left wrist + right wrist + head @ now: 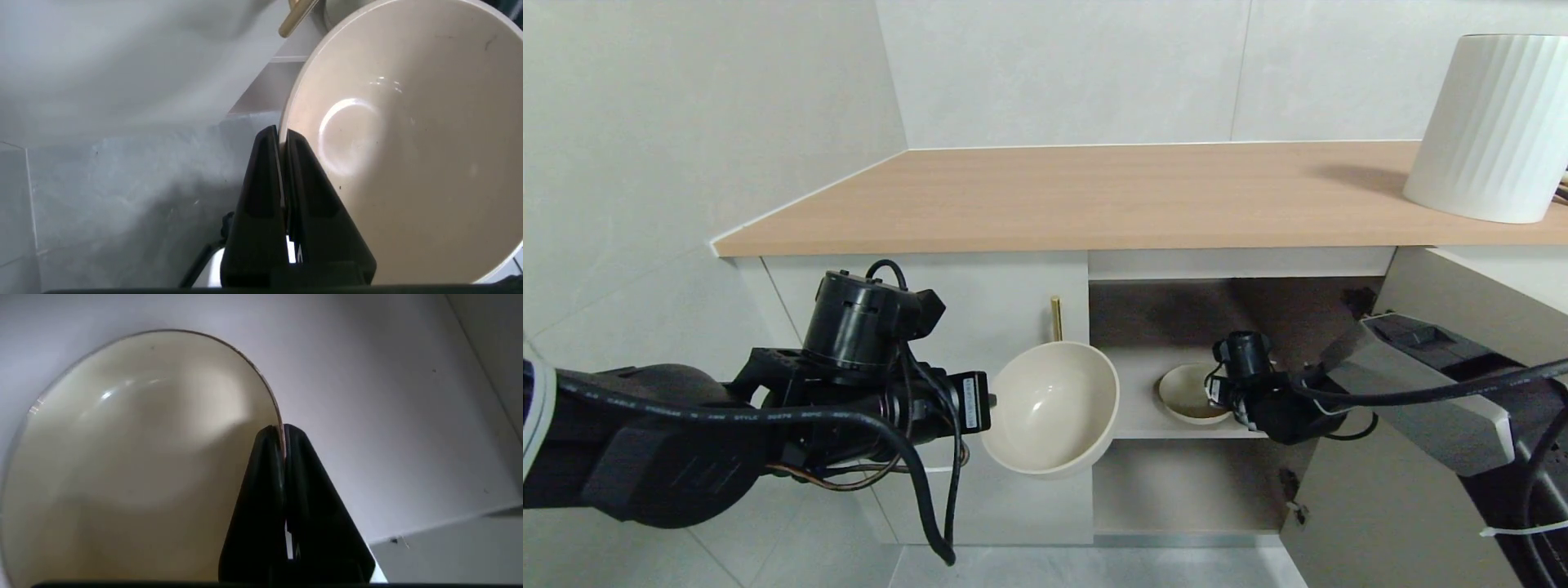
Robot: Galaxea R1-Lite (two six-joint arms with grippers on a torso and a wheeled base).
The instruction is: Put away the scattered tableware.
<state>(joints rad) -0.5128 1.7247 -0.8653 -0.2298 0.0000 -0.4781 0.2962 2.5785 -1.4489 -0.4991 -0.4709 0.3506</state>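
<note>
Bowl in the left gripper, dish on the shelf

The cream bowl hangs tipped on its edge, hollow facing the near side. It is in front of the closed left door of the cabinet and covers the lower end of a brass handle. The left gripper pinches its left rim, one finger inside the bowl and one outside. To the right, the cabinet stands open. The smaller cream dish lies on the white shelf inside, well apart from the bowl. The right gripper is clamped on the dish's right rim, fingers pressed either side of the edge. The right door hangs open at the near right. Above runs a wooden counter, with a white ribbed container at its right end.
</note>
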